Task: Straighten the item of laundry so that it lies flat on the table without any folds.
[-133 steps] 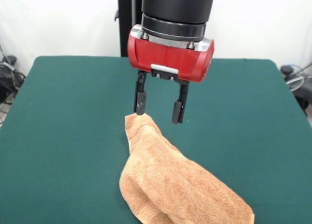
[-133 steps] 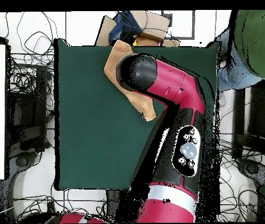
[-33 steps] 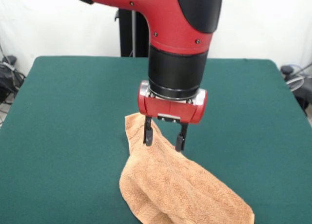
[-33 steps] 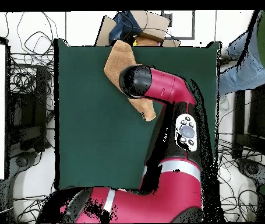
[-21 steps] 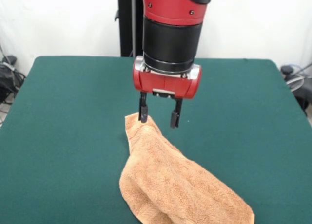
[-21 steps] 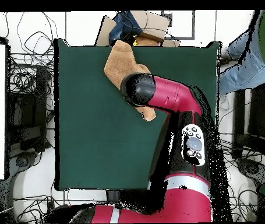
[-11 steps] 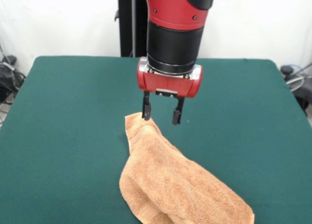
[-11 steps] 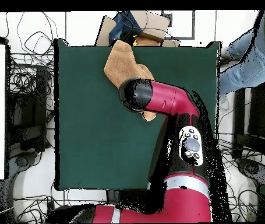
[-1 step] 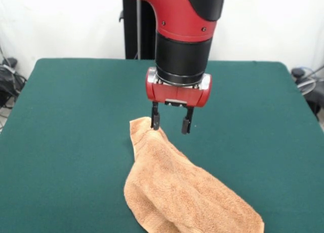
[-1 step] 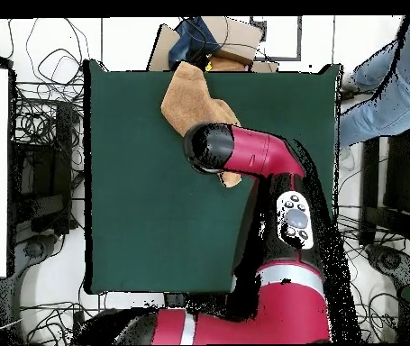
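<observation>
End effector (image 9: 171,125) wide, empty above towel (image 9: 183,190) corner on desk (image 9: 71,121); risk: closing w/ one finger off-edge pinches nothing.

Towel (image 9: 182,192): looped terry cloth, rough and nubbly, matt orange-tan, bunched below the jaws. Table (image 9: 76,116) under the jaws: dark green felt-like cloth, matt, smooth, no sheen. Gripper (image 9: 171,124) fingers (image 9: 156,120): matt black, hard-looking, plastic or metal can't tell. Housing above the jaws: glossy red shell with a small bright metal plate and silvery rim. Wrist collar above that: black, semi-gloss, smooth. Arm (image 10: 262,153) shell seen from overhead: glossy red.
</observation>
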Robot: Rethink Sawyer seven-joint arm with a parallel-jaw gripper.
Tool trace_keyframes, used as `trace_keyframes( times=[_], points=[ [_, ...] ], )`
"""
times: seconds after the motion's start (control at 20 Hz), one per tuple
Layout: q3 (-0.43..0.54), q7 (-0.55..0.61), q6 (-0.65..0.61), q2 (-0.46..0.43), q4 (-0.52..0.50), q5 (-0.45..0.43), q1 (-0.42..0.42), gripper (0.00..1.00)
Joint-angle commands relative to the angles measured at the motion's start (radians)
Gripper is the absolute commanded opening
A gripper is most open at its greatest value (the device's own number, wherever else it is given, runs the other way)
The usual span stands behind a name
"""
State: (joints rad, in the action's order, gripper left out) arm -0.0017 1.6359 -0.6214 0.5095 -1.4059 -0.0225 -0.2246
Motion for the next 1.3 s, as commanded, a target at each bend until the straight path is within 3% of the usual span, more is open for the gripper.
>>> trace_keyframes(
  times=[0.05, 0.6, 1.3],
  points=[
    [0.112, -0.024, 0.036, -0.027, -0.043, -0.054, -0.032, 1.0],
    [0.108, -0.032, -0.024, -0.048, 0.026, -0.062, -0.044, 1.0],
    [0.094, -0.031, -0.008, -0.11, 0.061, -0.08, -0.038, 1.0]
  ],
)
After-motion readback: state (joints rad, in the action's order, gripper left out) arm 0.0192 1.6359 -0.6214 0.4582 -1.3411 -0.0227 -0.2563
